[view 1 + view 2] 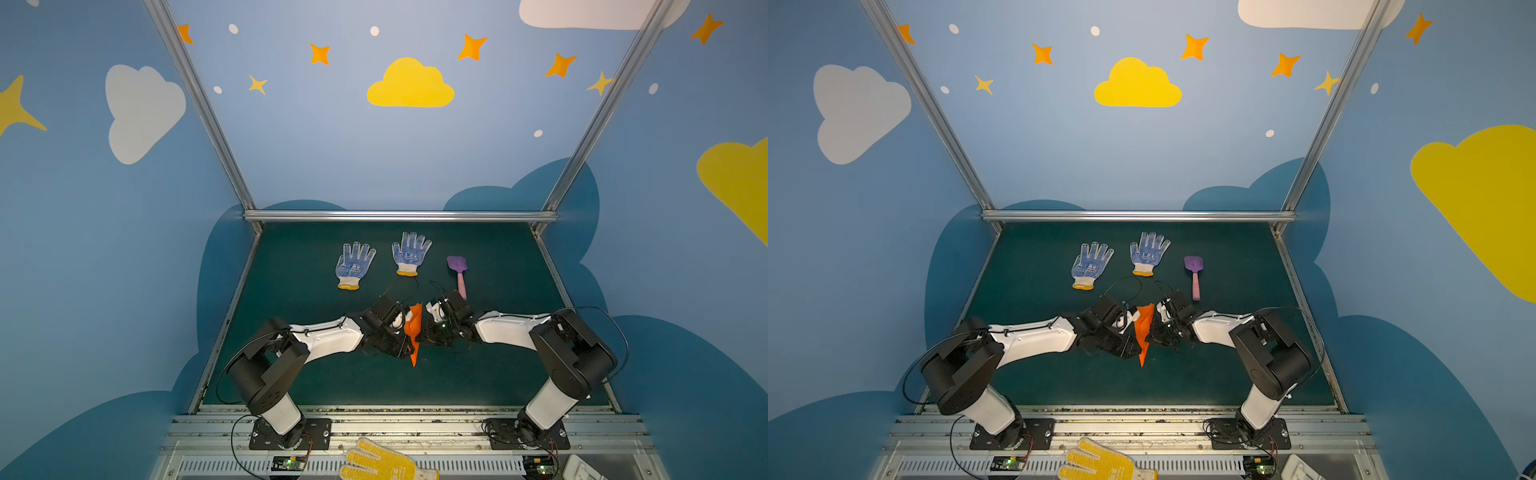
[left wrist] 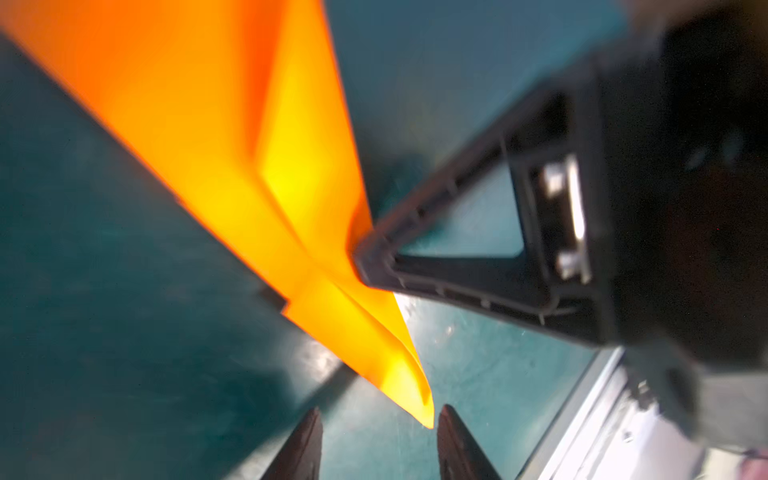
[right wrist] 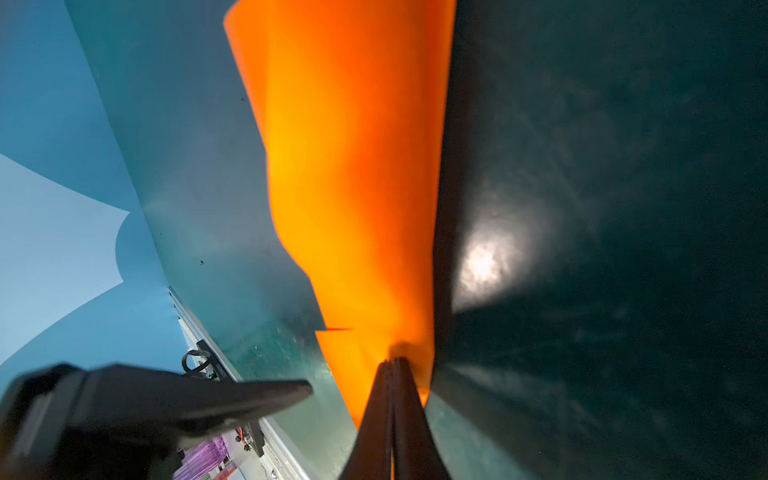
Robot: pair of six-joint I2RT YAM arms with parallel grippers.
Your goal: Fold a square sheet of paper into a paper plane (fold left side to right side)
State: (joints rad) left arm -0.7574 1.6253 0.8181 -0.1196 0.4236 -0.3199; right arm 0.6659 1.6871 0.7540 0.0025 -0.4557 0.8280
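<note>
In both top views the paper plane (image 1: pixel 413 328) (image 1: pixel 1144 328) is held between the two arms over the middle of the table (image 1: pixel 478 374), its nose pointing toward the near edge. The blue-dotted gloves (image 1: pixel 355 266) and toy shovel (image 1: pixel 457 274) lie well apart near the far edge, so the near half offers room for a set-down.

In the left wrist view the left end effector (image 2: pixel 380 409) stands apart. The plane's tip is just beside one finger, unclamped.

In the right wrist view the right end effector (image 3: pixel 392 365) is clamped on the plane's folded edge, probably so the crease holds shut.
</note>
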